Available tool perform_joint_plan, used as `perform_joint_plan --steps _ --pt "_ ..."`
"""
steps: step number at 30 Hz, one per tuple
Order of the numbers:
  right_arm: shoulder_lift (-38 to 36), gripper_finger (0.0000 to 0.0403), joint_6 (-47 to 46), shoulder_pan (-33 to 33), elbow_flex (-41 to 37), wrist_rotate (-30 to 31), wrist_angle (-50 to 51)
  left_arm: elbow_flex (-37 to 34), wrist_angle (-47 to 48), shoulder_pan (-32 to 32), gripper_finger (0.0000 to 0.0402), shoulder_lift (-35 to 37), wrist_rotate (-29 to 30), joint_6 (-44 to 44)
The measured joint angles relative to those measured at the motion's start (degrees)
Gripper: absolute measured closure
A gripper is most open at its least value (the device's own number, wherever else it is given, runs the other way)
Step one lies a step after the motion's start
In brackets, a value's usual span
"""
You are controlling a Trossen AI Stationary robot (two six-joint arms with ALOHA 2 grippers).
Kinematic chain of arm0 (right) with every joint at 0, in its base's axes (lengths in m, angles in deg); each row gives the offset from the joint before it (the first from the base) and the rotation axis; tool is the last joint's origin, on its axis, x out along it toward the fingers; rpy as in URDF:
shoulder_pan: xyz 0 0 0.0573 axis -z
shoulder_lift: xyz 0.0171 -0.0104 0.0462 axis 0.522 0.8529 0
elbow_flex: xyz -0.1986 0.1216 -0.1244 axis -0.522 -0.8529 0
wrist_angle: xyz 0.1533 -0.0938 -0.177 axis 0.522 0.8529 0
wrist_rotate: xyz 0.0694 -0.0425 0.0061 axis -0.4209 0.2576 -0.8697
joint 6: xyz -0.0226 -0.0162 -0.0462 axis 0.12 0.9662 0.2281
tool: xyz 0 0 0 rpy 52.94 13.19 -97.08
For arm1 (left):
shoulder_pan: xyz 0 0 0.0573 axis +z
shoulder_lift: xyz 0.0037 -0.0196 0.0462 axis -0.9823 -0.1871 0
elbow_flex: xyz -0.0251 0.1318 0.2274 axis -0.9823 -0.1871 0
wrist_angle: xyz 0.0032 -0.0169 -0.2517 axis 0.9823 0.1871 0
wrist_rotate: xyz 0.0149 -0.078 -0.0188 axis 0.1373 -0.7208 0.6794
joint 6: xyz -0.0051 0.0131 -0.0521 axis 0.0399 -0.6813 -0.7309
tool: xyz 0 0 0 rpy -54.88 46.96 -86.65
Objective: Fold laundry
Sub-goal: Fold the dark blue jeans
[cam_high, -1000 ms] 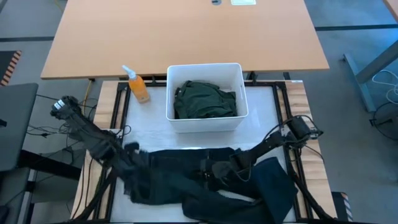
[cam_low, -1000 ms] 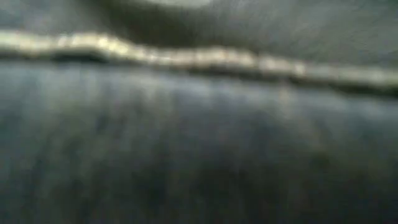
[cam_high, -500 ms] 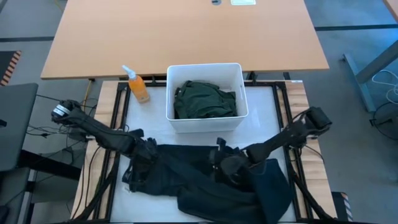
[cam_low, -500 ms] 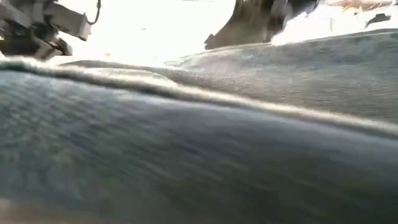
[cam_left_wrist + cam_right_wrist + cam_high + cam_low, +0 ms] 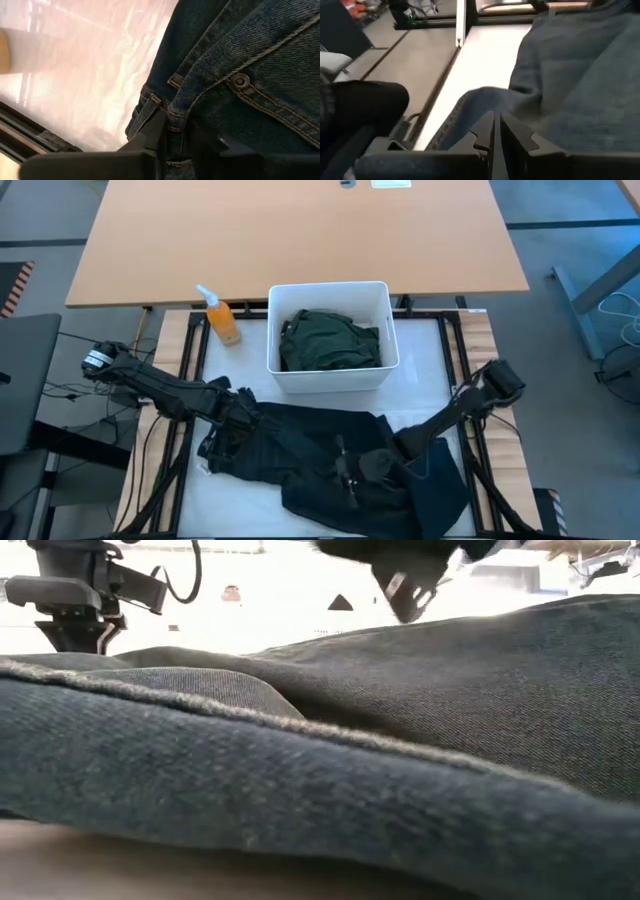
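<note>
The laundry in play is a pair of dark denim trousers, lying crumpled across the near half of the table. My left gripper stands at their left end, opening at the waist. My right gripper hovers over the trousers' middle with its fingers slightly open. In the low view it hangs clear above the cloth. A dark green garment lies bunched inside the white bin. My left gripper is letting go of the trousers' waistband edge, beside a belt loop and a pocket rivet. The fingers come steeply from above. The denim is bunched there in several layers, and the rest of the trousers lies on the table.
An orange spray bottle stands left of the bin at the back. A trouser leg lies at the near right under my right arm. Bare white table top shows between the bin and the trousers. A wooden desk stands beyond.
My left gripper has swung toward the table's back and gone down at the trousers' waist end. My right gripper has risen and drawn toward the near edge. The denim that covered the low camera has sunk lower.
</note>
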Motion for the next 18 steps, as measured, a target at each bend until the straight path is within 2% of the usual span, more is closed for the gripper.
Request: perform_joint_plan --steps 4,8,12,15,18 --pt "3.7 0.0349 -0.7 0.8 2.5 1.1 3.1 0.4 2.8 0.0 0.0311 -0.1 0.0 1.0" --pt "3.7 0.035 -1.6 1.9 6.1 4.0 15.4 4.0 12.0 0.0 0.029 0.0 0.5 -2.2" --pt "2.1 0.035 -2.1 3.2 9.2 7.1 26.3 8.9 17.8 -0.8 0.0287 0.0 3.3 -6.9" --pt "-0.1 0.035 -2.9 3.8 11.4 7.8 31.9 10.7 15.4 -3.6 0.0291 0.2 4.2 -5.3" --pt "-1.9 0.0349 -8.8 3.3 13.0 5.7 38.6 9.9 6.1 -8.9 0.0296 0.3 1.7 -0.7"
